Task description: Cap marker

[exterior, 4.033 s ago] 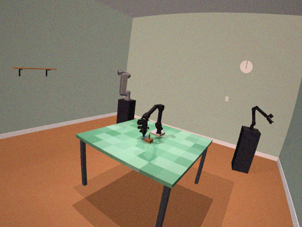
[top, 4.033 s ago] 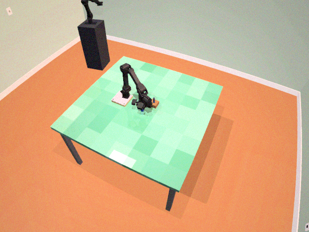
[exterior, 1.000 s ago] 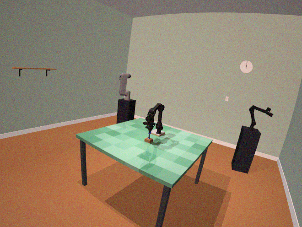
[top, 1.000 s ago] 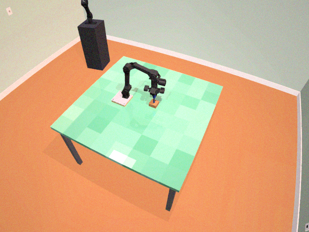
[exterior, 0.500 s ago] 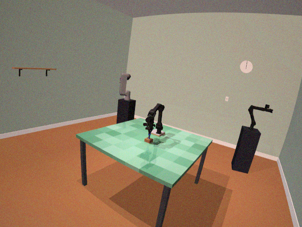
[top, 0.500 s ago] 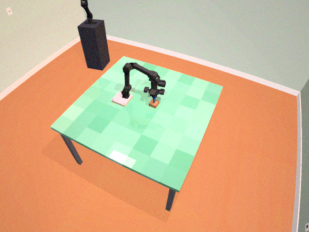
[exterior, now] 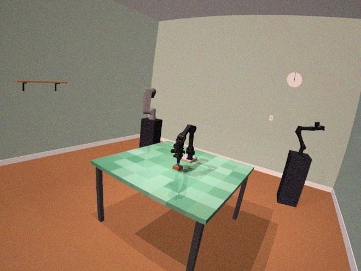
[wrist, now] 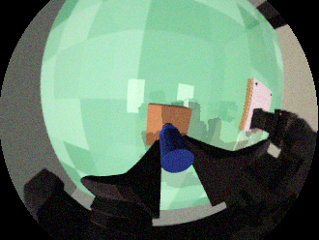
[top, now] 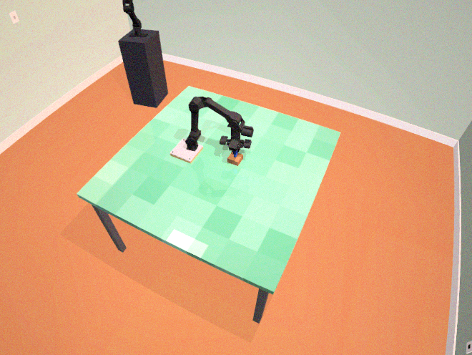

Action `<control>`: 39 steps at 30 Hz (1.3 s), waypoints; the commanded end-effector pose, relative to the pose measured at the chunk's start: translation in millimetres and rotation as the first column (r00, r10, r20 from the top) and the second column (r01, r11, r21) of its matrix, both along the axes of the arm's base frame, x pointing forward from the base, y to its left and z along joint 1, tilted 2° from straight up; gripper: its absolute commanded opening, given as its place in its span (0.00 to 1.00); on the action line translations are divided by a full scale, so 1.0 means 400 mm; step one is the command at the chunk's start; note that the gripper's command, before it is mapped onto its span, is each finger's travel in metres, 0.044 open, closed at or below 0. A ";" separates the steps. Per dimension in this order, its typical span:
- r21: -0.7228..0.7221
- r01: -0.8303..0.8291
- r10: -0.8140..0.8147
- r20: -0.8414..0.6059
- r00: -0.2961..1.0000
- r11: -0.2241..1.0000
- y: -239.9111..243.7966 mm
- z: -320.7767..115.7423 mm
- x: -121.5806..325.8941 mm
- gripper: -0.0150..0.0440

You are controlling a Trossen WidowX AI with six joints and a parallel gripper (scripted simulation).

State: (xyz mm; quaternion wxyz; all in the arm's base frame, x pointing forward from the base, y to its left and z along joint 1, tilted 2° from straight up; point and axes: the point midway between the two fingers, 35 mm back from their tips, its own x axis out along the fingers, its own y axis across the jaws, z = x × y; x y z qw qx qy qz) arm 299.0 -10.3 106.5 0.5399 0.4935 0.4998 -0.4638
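The orange-brown holder block (top: pixel 234 162) (exterior: pixel 177 168) (wrist: pixel 156 116) stands on the green table (top: pixel 152 167) (exterior: pixel 140 175) (wrist: pixel 106 63). My gripper (top: pixel 235 150) (exterior: pixel 178 161) (wrist: pixel 171 140) points down right above the block and is shut on the blue cap (top: pixel 235 153) (exterior: pixel 179 163) (wrist: pixel 177 161). The cap is upright, in line with the block's middle, with its lower end close to the block's top. The marker is hidden by the cap and fingers. How far the cap sits down on it cannot be told.
The arm's pale base plate (top: pixel 184 152) (exterior: pixel 191 159) (wrist: pixel 257 104) lies on the table beside the block. Off the table, dark pedestals (top: pixel 143 69) (exterior: pixel 293 177) carry other arms. A shelf (exterior: pixel 40 81) is on the wall.
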 end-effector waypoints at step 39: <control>0.000 0.000 0.000 -0.004 1.000 1.000 0.001 0.182 -0.015 1.00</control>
